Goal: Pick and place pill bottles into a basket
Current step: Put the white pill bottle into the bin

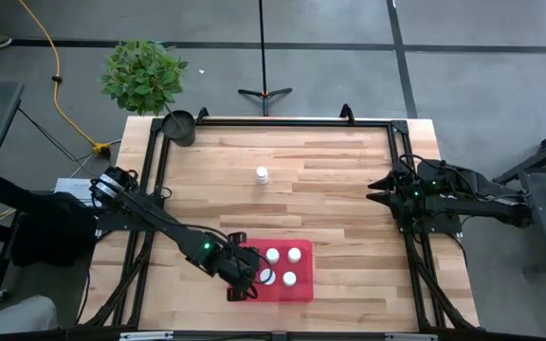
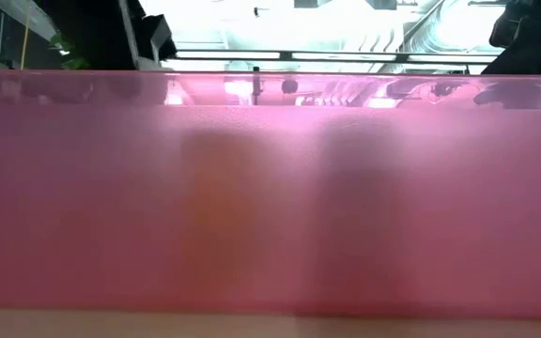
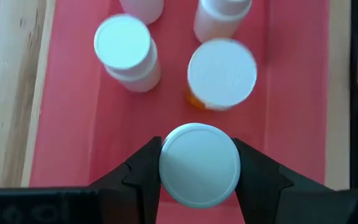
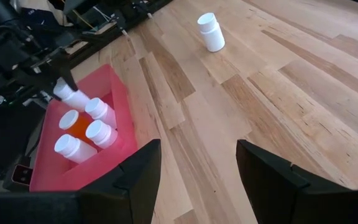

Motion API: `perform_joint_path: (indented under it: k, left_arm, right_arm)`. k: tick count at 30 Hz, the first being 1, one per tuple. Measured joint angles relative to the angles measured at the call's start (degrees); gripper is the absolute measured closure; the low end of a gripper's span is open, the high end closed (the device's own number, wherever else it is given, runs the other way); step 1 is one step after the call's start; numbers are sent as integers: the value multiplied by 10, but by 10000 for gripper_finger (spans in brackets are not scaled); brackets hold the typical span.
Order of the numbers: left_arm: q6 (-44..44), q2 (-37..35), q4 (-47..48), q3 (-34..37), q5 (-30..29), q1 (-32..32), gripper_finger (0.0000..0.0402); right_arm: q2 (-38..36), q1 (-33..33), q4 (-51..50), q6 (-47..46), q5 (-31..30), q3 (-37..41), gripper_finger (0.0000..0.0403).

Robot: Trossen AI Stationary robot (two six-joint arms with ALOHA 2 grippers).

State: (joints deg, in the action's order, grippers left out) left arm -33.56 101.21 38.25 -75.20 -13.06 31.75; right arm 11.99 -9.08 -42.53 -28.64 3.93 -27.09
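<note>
White-capped pill bottle (image 3: 199, 164), clamped between left gripper (image 3: 199, 177) fingers over shallow red plastic basket (image 3: 73, 124), risks toppling orange-bodied bottle (image 3: 221, 74) just ahead if released off-line; right gripper (image 4: 197, 171) idles, fingers apart, well clear

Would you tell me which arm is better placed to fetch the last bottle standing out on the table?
Probably the right: its pincer is open and empty facing the lone bottle, while the left pincer grips a bottle over the basket.
</note>
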Motion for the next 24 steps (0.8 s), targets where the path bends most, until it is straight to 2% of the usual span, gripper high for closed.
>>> perform_joint_path:
  k: [24]
  left_arm:
    - [-47,37,-10,-1,6,25,207]
  right_arm:
    - [0,0,0,1,6,0,203]
